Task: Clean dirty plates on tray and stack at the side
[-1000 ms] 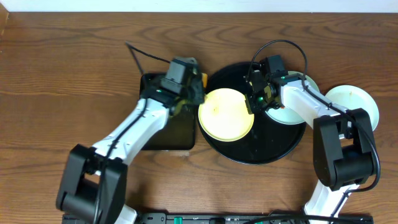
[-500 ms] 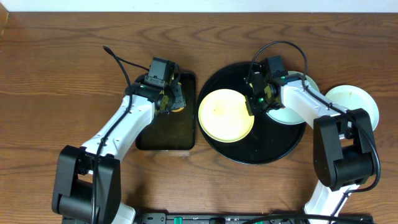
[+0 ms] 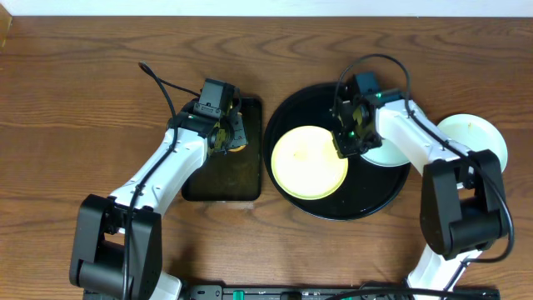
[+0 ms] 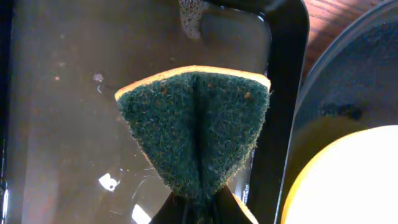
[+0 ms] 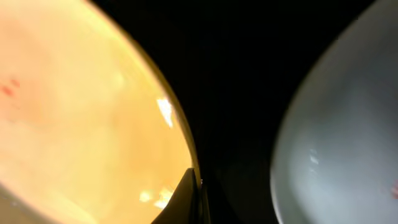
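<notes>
Now the yellow plate (image 3: 310, 162) lies nearer the middle of the tray (image 3: 333, 210).
The right hand (image 3: 348, 142), pinched shut on the plate's rim, has drawn it inward. The left hand (image 3: 229, 136), clamped on the sponge (image 4: 196, 124), has left the plate for the small tray (image 3: 218, 183), probably to wet it. Faint red specks suggest the scrubbing isn't finished.
</notes>
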Available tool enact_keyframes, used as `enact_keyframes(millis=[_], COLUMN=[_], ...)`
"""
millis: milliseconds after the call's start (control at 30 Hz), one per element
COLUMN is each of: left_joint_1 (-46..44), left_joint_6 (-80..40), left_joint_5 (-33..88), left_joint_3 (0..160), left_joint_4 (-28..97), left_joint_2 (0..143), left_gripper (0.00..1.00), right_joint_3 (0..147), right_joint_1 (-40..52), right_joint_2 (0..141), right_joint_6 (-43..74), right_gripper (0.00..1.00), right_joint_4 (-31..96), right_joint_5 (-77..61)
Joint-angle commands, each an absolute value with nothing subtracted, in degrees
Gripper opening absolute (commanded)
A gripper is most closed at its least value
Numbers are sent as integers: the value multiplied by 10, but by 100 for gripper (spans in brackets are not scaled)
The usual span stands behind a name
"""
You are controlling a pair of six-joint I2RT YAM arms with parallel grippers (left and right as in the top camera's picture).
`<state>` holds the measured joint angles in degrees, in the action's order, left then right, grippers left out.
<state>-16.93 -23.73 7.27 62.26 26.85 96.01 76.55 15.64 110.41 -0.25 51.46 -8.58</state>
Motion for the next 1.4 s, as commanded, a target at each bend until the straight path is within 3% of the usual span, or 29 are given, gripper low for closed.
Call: enact_keyframes(millis=[0,500,800,1133,1367], left_joint_1=[-168,-168,-168,-168,-168], left_joint_6=[-229,-229,-229,-229,-229], left_joint_5=[63,63,63,63,63], left_joint_3=[620,620,620,620,620], left_joint_4=[269,269,269,267,267], left_joint_2=[955,955,955,955,955], left_gripper=[8,8,8,8,8], right_joint_3=[808,828,828,828,827], right_joint_1=[162,163,178,240,301], right_joint_2=[1067,1008,961,936,936], right_joint_6=[-23,-26,-95,-141,-142], right_gripper=[1,1,1,1,1], right_joint_4=[543,541,519,463,452], right_joint_5=[-58,70,114,327,404])
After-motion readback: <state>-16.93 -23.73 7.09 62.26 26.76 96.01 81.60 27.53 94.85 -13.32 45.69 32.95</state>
